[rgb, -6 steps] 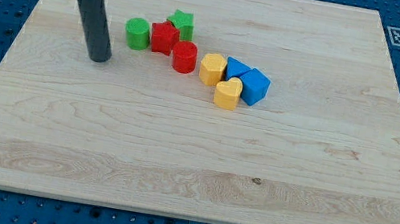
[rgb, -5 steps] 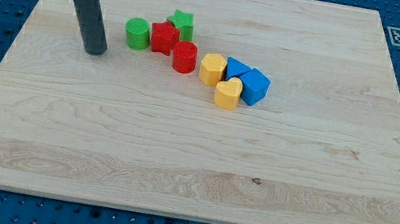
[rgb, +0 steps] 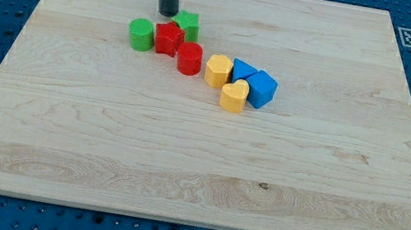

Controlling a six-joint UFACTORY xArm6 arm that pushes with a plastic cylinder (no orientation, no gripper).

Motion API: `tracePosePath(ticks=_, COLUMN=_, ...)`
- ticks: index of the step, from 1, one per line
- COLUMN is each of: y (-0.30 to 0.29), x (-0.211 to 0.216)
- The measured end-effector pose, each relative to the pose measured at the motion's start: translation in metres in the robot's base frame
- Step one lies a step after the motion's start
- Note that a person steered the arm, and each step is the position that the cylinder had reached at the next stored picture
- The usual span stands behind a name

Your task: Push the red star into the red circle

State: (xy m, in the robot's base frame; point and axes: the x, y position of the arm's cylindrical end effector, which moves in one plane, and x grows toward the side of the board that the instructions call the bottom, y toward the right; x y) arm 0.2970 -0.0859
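Note:
The red star [rgb: 169, 39] lies on the wooden board [rgb: 199, 156] at the view's upper left. The red circle [rgb: 190, 59] sits just to its lower right, touching or nearly touching it. My tip [rgb: 166, 13] stands just above the red star, toward the view's top, close to its upper edge. The green star [rgb: 188, 25] is to the right of my tip, against the red star's upper right. The green circle [rgb: 142, 35] is at the red star's left.
A yellow hexagon-like block [rgb: 218, 71], a yellow heart [rgb: 234, 96] and two blue blocks [rgb: 244, 71] [rgb: 262, 88] cluster right of the red circle. A marker tag [rgb: 410, 37] sits at the board's top right corner.
My tip has moved from left of the green circle up and to the right, to just above the red star. The blocks have not moved.

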Motion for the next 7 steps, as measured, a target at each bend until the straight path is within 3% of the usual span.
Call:
tracePosePath(ticks=1, y=-0.005, x=0.025)
tracePosePath(ticks=7, y=-0.006, x=0.041)
